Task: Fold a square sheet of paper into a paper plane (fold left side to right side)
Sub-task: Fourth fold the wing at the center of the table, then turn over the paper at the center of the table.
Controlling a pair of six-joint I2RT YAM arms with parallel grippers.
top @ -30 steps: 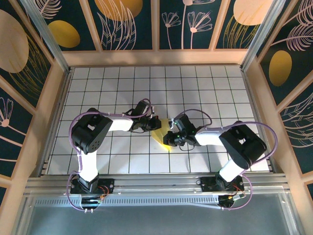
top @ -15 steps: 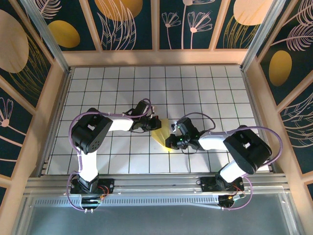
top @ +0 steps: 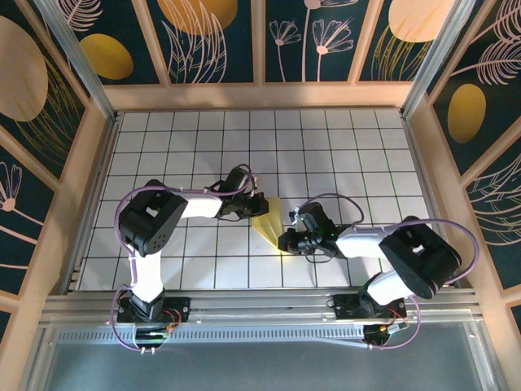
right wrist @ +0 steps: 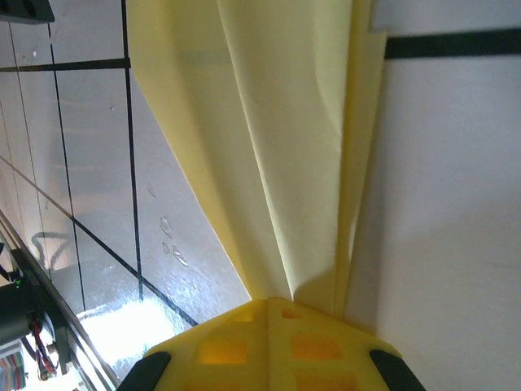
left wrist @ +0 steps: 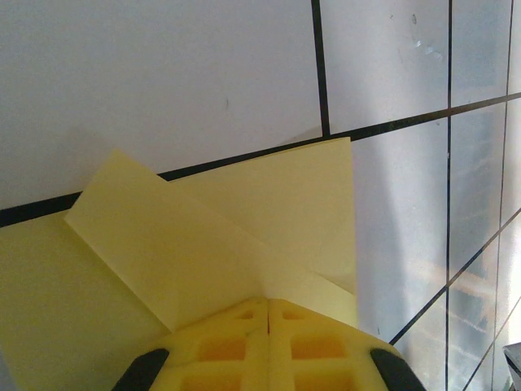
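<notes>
The yellow paper [top: 269,221] lies mid-table as a creased, narrow triangle that tapers toward the near side. My left gripper [top: 259,205] is shut, its tips resting on the paper's far left part. In the left wrist view its gripper tips [left wrist: 269,300] press on folded layers of the paper [left wrist: 244,220], with a flap lying across. My right gripper [top: 285,242] is shut at the paper's near point. In the right wrist view the long creases of the paper [right wrist: 277,147] run together at that gripper's closed tips [right wrist: 269,300].
The white grid-tiled table [top: 342,155] is fenced by wooden rails and dark patterned walls [top: 220,41]. Both arm bases sit at the near edge on the metal rail [top: 260,314]. A purple cable loops over each arm.
My right gripper slid nearer along the paper, from its middle to its near tip, and the right elbow swung outward. The left gripper stayed put.
</notes>
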